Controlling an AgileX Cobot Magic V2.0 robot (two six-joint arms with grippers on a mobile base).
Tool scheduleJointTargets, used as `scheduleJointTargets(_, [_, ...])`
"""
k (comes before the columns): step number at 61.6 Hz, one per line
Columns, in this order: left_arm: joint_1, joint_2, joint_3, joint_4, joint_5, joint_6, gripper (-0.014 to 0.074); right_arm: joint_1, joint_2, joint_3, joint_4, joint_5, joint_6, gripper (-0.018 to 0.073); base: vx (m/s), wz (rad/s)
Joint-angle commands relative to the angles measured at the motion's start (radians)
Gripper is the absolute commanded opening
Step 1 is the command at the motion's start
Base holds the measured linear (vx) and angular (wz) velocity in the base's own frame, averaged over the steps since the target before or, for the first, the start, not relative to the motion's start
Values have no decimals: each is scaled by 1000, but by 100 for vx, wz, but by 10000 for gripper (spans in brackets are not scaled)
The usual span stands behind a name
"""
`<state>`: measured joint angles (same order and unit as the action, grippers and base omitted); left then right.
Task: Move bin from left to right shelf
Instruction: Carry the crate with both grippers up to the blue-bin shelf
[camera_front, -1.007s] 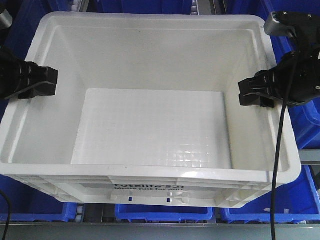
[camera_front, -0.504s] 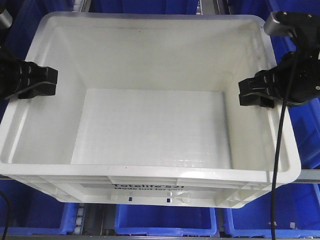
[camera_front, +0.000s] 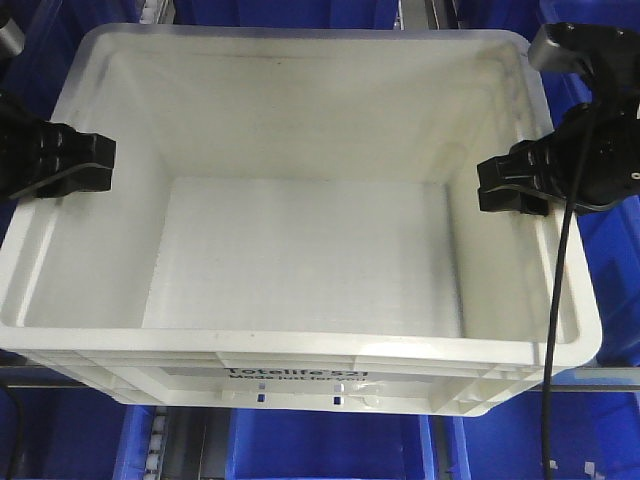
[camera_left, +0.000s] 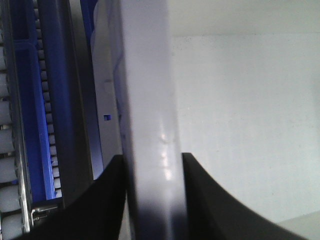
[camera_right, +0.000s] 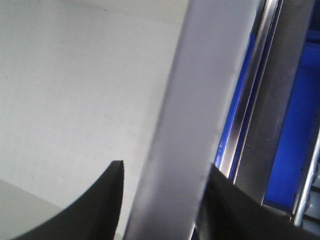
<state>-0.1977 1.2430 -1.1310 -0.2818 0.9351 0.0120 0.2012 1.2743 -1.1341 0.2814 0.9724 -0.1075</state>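
1. The bin (camera_front: 300, 60) hangs between both arms, above the blue bins (camera_front: 330, 445); left gripper (camera_front: 95, 163) pinches the left rim, right gripper (camera_front: 497, 190) the right rim; jaws narrow, clamped on plastic.
2. Risk imo: smooth rim, thin pinch; if one arm lags, the bin could tilt or slip out.
3. Underneath: a metal shelf rail (camera_front: 610, 372); tight quarters, so a corner might snag.
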Motion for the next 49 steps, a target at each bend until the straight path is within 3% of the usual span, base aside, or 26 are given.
scheduleJointTargets(1, [-5,-44,-35,-42,-98,46,-8,-5,-34,-34,-5,-59,-19,-4,6,-1])
scheduleJointTargets(49, [-5,-44,-35,-42,-98,46,-8,-5,-34,-34,-5,-59,-19,-4,2,-1])
